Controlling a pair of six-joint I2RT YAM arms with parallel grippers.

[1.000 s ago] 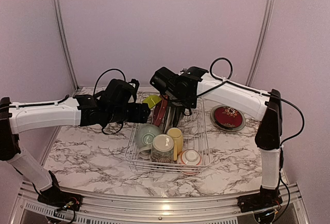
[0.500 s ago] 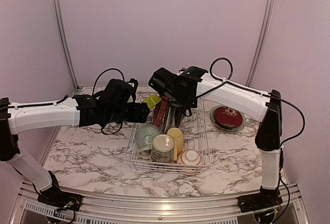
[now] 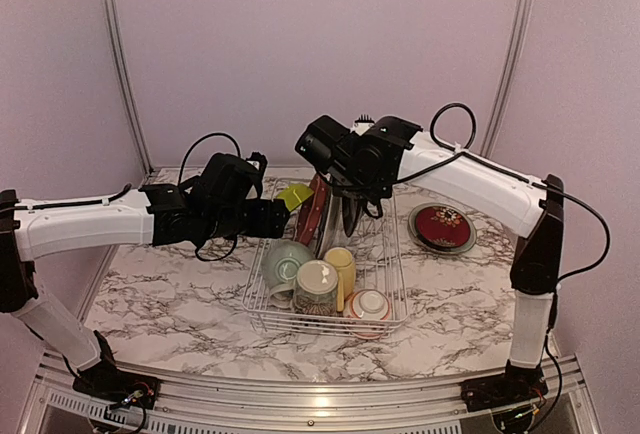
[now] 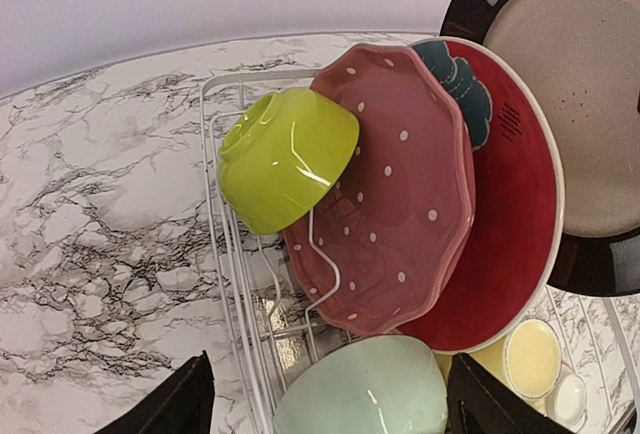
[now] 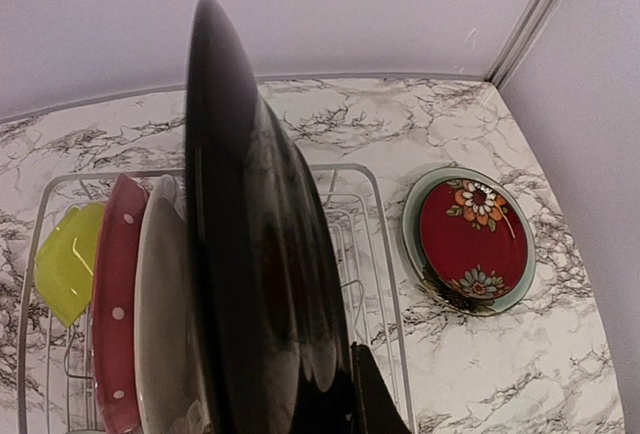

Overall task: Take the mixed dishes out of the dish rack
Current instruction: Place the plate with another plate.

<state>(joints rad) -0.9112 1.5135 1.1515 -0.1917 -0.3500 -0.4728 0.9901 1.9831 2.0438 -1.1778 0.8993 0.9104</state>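
Marble tabletop (image 3: 180, 294), lilac walls (image 3: 300, 44). We count three bowls (image 3: 285, 259) and two mugs (image 3: 318, 284) in the white wire rack (image 3: 392, 254) mid-table. Right gripper (image 3: 345, 189) clamps a black plate (image 5: 250, 284) upright at the rack's far end. Left gripper (image 3: 285, 216) is wide open and empty beside the lime bowl (image 4: 285, 154).

White wire dish rack (image 3: 388, 254) holds a lime bowl (image 4: 285, 159), upright red dotted plate (image 4: 390, 214), pale-green bowl (image 3: 285, 259) and yellow mug (image 3: 341, 262); a black plate (image 5: 240, 254) stands edgewise, seemingly clear of the wires.

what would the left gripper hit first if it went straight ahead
Probably the pale-green bowl, lying between the left gripper's open fingers; the pink dotted plate stands behind. Depth unclear.
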